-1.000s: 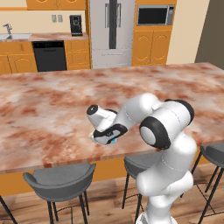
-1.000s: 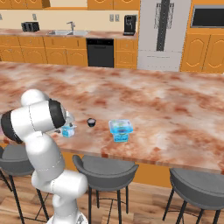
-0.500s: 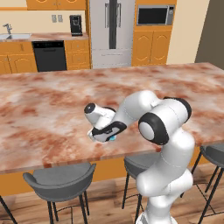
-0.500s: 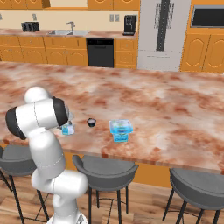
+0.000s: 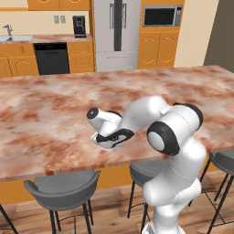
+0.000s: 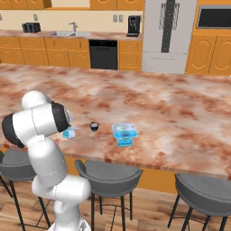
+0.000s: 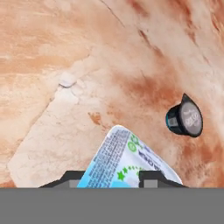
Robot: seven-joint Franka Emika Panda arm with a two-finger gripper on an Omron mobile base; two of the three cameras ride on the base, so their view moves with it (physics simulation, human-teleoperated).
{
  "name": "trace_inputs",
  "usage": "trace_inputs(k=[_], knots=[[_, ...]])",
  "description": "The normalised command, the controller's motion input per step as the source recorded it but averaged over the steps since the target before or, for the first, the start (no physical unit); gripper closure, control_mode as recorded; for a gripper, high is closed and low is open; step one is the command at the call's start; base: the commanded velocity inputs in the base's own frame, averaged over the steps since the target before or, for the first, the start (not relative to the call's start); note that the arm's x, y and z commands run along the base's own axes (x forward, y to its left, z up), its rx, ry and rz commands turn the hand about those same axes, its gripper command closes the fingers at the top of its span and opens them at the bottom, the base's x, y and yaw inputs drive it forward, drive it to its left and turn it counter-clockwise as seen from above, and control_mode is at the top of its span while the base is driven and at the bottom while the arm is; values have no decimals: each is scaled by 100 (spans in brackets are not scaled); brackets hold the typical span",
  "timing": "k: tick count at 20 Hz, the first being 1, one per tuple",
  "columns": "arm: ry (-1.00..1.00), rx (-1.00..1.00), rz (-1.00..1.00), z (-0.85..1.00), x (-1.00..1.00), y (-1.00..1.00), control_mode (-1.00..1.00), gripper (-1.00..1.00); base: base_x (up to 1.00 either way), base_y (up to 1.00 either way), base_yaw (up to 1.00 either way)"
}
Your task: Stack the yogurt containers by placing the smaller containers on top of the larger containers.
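The gripper (image 7: 111,177) is seen lowered over the small light-blue pack (image 7: 127,159) at the near edge of the marble counter (image 6: 180,113), and a second ago it stood slightly nearer that edge; the fingers (image 7: 72,177) have been drawn in from their widest setting and now flank the pack on both sides in the hand view. Whether firm contact has been reached cannot be told, since the closing appears to be in progress. The change is judged to mark the start of the grasp on one of the smaller containers, the lift and transfer being not yet done. In the right base view the small pack (image 6: 69,132) is shown partly hidden behind the arm, with the dark round cup (image 6: 94,126) just beside it on the counter and the larger green-marked pack (image 6: 124,134) standing further along, apart from both and with nothing set on it. In the hand view the cup (image 7: 184,117) lies on its side relative to the camera, beyond the pack and clear of the fingers.
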Motion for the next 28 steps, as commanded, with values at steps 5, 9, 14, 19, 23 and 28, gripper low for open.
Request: trace_inputs(k=[5, 9, 14, 19, 23, 28], knots=[[-17, -1, 0, 30, -17, 0, -100, 100, 0, 0, 0], [-16, -5, -2, 37, -14, -7, -100, 100, 0, 0, 0], [-17, -5, -6, 40, -15, -23, -100, 100, 0, 0, 0], [-15, -1, -6, 44, -17, -32, -100, 100, 0, 0, 0], [-12, 0, -6, 50, -19, -31, -100, 100, 0, 0, 0], [-9, 0, -6, 54, -25, -28, -100, 100, 0, 0, 0]])
